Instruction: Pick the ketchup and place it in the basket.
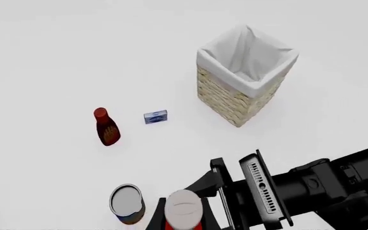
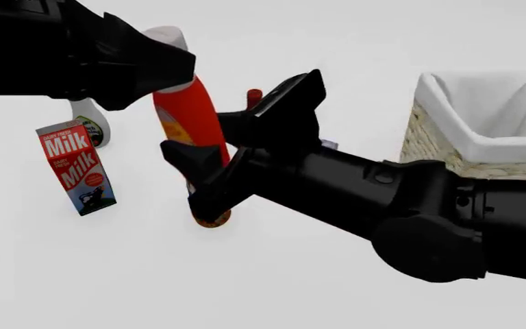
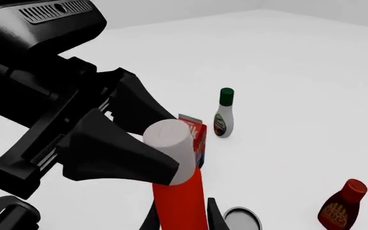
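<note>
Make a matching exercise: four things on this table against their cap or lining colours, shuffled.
Things:
1. ketchup
2. basket
3. slim dark red-brown bottle
4. white bottle

Colours:
A. green cap
B. white cloth lining
C. red cap
D. white cap

Pairs: 1-D, 2-B, 3-C, 4-A

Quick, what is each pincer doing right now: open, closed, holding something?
Left pincer: at the ketchup cap; whether it grips cannot be told.
Right pincer: closed on the ketchup's body.
</note>
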